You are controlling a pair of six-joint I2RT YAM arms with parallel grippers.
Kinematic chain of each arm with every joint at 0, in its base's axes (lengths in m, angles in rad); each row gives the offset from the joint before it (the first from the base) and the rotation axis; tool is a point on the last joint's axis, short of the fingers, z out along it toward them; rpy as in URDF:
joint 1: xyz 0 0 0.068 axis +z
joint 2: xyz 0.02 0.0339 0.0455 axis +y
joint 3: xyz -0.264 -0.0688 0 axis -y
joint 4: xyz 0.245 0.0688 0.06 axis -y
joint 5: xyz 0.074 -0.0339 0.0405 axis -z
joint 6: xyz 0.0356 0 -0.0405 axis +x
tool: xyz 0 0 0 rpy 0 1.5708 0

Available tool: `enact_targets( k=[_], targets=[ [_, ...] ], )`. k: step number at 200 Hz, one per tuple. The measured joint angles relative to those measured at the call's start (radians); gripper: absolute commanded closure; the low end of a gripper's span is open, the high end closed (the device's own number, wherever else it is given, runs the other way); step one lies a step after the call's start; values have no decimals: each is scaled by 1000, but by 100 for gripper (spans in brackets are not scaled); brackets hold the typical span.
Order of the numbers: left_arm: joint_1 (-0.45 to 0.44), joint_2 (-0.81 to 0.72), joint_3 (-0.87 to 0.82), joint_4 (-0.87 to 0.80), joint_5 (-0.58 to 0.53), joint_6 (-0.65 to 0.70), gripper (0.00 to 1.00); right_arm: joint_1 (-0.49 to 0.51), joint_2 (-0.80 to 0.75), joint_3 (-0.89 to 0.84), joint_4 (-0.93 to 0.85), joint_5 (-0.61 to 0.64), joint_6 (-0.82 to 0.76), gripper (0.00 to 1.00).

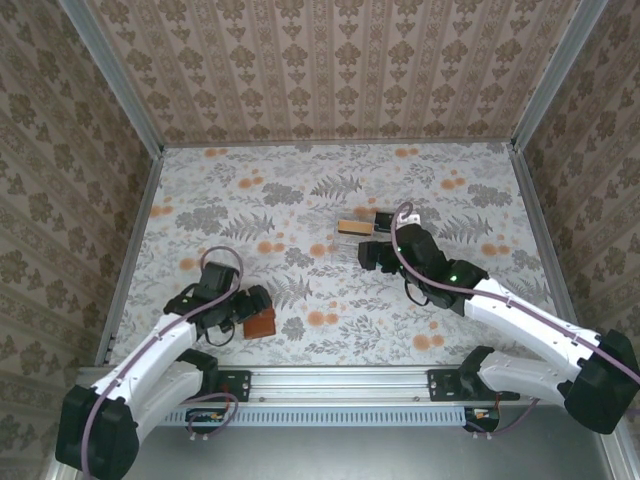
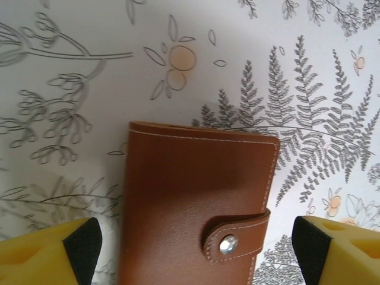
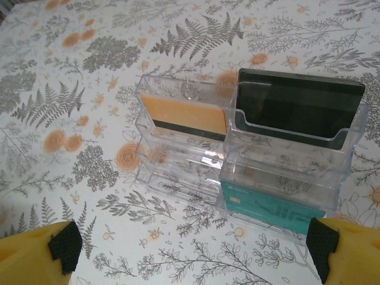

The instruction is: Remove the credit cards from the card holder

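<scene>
- The table [image 1: 330, 190] is boxed in by patterned walls [image 1: 330, 70] on the left, far and right sides, and a metal rail [image 1: 340, 380] runs along the near edge.
- The card holder [image 2: 196, 196] lies flat in the near-left part of the table, near the rail and well apart from the left wall. It is closed, with its strap snapped over a metal stud.
- The left gripper [image 1: 250, 306] hangs over the card holder with its jaws apart. In the left wrist view one pad sits on each side of the leather with bare table between, gripping nothing.
- A clear plastic tray [image 3: 178, 172] stands right of centre, well apart from every wall.
- In the tray, a tan card [image 3: 187, 116] with a dark stripe sits in the left tier and a dark card [image 3: 297, 104] in the right tier. A teal card [image 3: 267, 205] lies lower at the front right.
- The right gripper [image 1: 372, 252] sits just on the near side of the tray with its fingers wide apart, holding nothing.
- Open floral tabletop lies between card holder and tray, and nothing stands on it.
- The far-left quarter is open too.
</scene>
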Motion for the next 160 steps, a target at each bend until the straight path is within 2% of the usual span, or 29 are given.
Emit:
enact_targets(
  k=[43, 74, 121, 160],
  targets=[
    [-111, 13, -41, 143, 38, -79, 15, 21, 0, 6, -26, 29, 19, 0],
    [-218, 29, -49, 239, 19, -151, 14, 24, -12, 6, -52, 35, 20, 0],
    [-333, 173, -44, 408, -27, -217, 14, 37, -21, 27, -111, 42, 22, 0],
    [-356, 216, -10, 418, -62, -234, 10, 97, 53, 116, -167, 64, 18, 0]
  ],
)
